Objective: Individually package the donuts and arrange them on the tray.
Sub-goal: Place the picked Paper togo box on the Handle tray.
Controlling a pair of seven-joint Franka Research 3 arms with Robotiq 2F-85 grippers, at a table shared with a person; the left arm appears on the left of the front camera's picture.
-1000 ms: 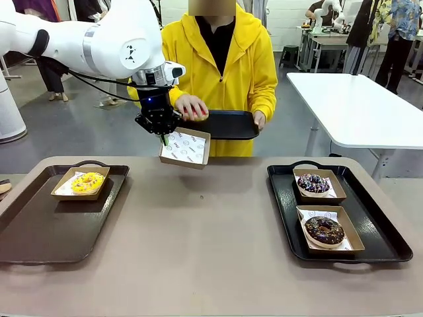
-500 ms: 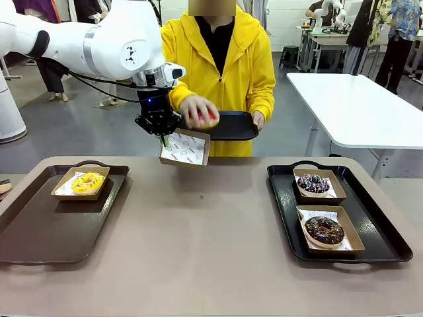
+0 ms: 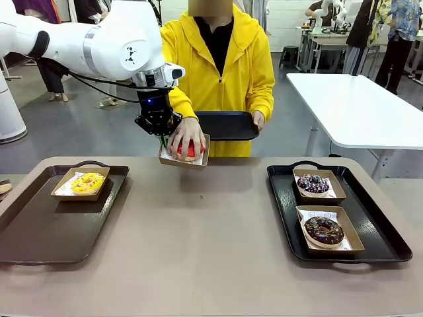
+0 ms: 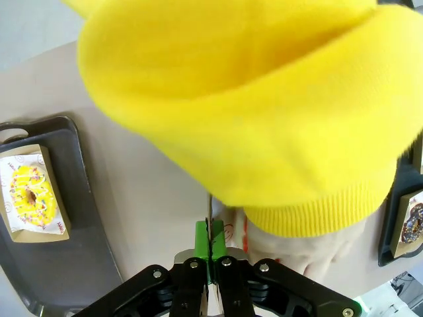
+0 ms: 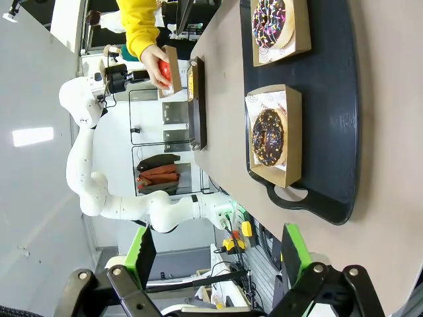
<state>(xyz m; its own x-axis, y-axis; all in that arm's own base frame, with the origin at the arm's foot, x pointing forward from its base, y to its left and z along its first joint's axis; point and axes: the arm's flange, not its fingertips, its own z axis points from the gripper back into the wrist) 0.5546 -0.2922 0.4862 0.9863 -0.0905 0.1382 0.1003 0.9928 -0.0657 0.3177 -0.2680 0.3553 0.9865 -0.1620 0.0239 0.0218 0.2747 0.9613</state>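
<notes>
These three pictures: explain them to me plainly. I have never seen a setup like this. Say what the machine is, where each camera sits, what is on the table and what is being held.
Two white robot arms share a table with a person in yellow. The front view looks across the table from the robot's side. The other two pictures come from cameras on each arm's wrist.

The left gripper is shut on the edge of a cardboard box, holding it in the air. The person's hand sets a red donut into it. The right gripper is open and holds nothing.

The left tray carries a boxed yellow donut. The right tray carries two boxed chocolate donuts. The person holds a third tray.
</notes>
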